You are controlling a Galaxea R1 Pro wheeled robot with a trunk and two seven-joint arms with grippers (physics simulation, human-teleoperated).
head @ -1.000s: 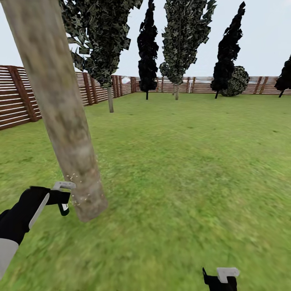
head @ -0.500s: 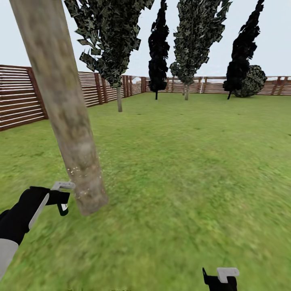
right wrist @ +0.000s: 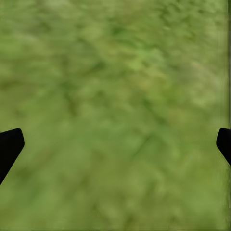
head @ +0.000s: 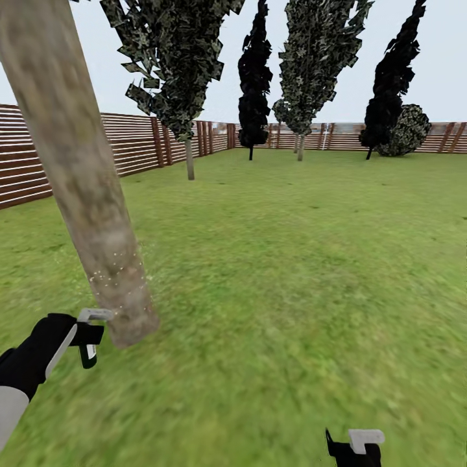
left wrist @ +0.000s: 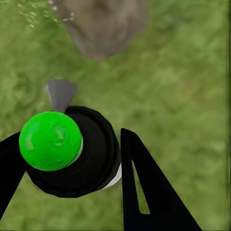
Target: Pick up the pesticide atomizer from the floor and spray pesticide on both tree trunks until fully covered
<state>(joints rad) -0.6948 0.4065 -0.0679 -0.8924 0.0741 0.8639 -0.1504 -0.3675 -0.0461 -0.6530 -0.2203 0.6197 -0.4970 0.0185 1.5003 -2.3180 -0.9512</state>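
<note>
A thick grey-tan mottled tree trunk leans up from the grass floor at the left. Pale spray specks dot its lower part, just above its base. My left gripper hangs beside that base, a little to its left and close to the ground. It is shut on the pesticide atomizer, a black bottle with a green ball on top and a grey nozzle pointing at the trunk. My right gripper is low at the right, open over bare grass.
A brown slatted fence rings the lawn. Two farther trees with pale trunks stand near the fence, among black cone-shaped trees and a round bush. Open grass stretches to the right of the trunk.
The view has shifted, so the near trunk now sits further left. My left gripper with the atomizer is lower beside the trunk base. The right gripper is unchanged.
</note>
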